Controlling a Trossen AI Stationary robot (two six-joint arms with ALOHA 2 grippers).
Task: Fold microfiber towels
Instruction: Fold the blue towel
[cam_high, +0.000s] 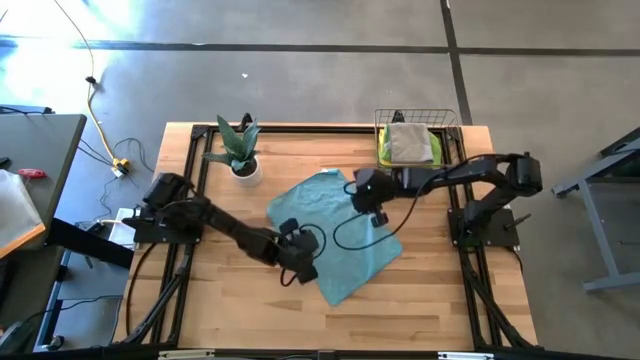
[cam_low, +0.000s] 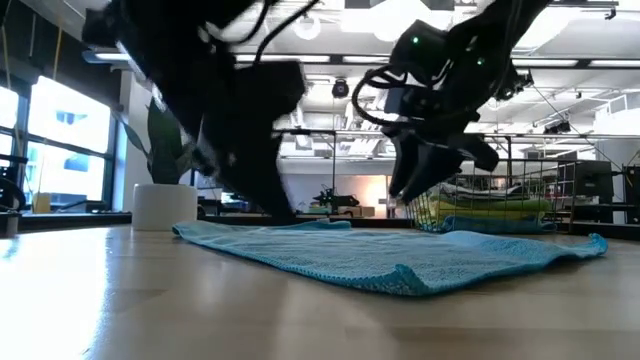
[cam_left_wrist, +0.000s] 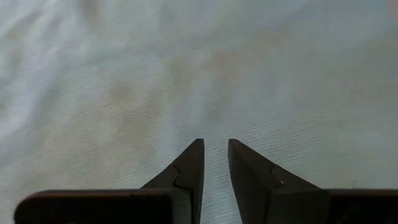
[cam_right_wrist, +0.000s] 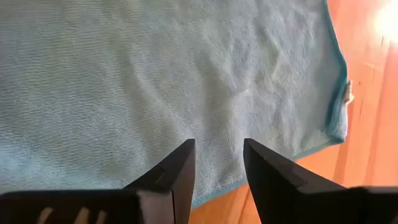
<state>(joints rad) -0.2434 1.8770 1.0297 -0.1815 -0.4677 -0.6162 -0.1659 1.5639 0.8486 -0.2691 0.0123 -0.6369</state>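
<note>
Both hands moving over one teal-blue microfiber towel, nothing pinched yet

The teal-blue square microfiber towel (cam_high: 335, 235) lies spread flat and turned like a diamond in the middle of the pale wooden surface (cam_high: 420, 300), probably laid out so its corners are easy to reach for a fold. The left hand (cam_left_wrist: 214, 152) is low over the cloth near its left corner, fingers a narrow gap apart and gripping nothing. The right hand (cam_right_wrist: 217, 152) hangs above the towel's far side by an edge, fingers apart too, empty. The other towels, a grey one on top of lime green, are stacked in the copper wire basket (cam_high: 418, 130) at the back right, well apart. A green potted plant in a white pot (cam_high: 240, 155) stands back left, near the towel's far corner, so I'd fold away from it. Lots of bare wood toward the front.
</note>
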